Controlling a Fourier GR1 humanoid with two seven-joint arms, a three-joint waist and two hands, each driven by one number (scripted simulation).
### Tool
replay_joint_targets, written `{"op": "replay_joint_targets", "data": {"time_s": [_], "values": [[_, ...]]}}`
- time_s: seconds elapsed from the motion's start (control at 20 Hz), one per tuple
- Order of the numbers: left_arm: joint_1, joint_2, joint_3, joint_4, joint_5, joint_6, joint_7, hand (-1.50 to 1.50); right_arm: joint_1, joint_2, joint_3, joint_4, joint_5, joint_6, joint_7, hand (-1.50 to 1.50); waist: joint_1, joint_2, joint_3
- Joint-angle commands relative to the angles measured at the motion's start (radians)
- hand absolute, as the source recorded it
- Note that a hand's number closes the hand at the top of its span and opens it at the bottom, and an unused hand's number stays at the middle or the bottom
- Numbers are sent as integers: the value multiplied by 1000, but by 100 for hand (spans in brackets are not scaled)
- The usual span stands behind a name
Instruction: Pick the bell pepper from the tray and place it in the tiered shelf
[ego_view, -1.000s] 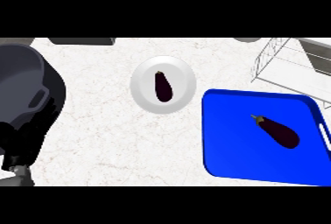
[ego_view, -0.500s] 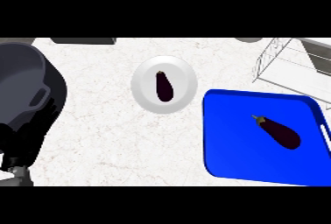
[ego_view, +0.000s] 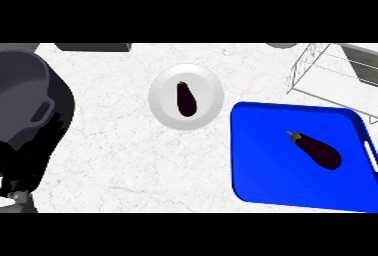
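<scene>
Head view, looking steeply down on a pale speckled stone counter (ego_view: 118, 165).

Tray (ego_view: 273, 170): glossy blue, rectangular with rounded corners and a raised rim, a slot handle at its right edge; lower right of the frame. Contents: one dark purple eggplant (ego_view: 317, 150), long and smooth, stem end toward the upper left, lying on the tray floor right of centre. No bell pepper shows; the vegetable on the tray is an eggplant.

Plate (ego_view: 164, 97): white, round, shiny; upper centre, apart from the tray's upper left corner. Contents: a second eggplant (ego_view: 185, 99), dark and slim, lying lengthwise in the middle.

Shelf (ego_view: 325, 75): thin wire frame over a pale flat deck, upper right, just beyond the tray's far edge. Nothing shows on it.

Arm (ego_view: 26, 115): black hand and grey wrist at the lower left, in front of a large grey rounded pot at the left edge; whether the hand is released or clenched I cannot tell.
</scene>
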Motion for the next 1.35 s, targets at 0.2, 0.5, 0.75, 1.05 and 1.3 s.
{"op": "replay_joint_targets", "data": {"time_s": [0.2, 0.5, 0.75, 1.05, 1.3], "values": [[-6, 24, 32, 36, 12, -20, -26, 0, -14, -63, -138, 18, -168, 90, -13, -150, -11, -3, -1], [10, 12, 42, 33, 13, -5, -28, 0, 31, -228, -225, -47, -280, 251, 25, -150, -36, -12, -1], [61, 17, 36, -5, 13, -25, -31, 0, 114, -447, -303, -9, -318, 332, 58, -150, -38, -12, 0], [71, -23, 32, 13, -17, 24, -71, 0, 325, -659, -399, 101, -366, 551, -27, -150, -65, -13, 2], [17, 4, 54, 23, 18, 1, -19, 0, 456, -801, -494, 239, -394, 626, -145, -150, -70, -10, 5]]}}
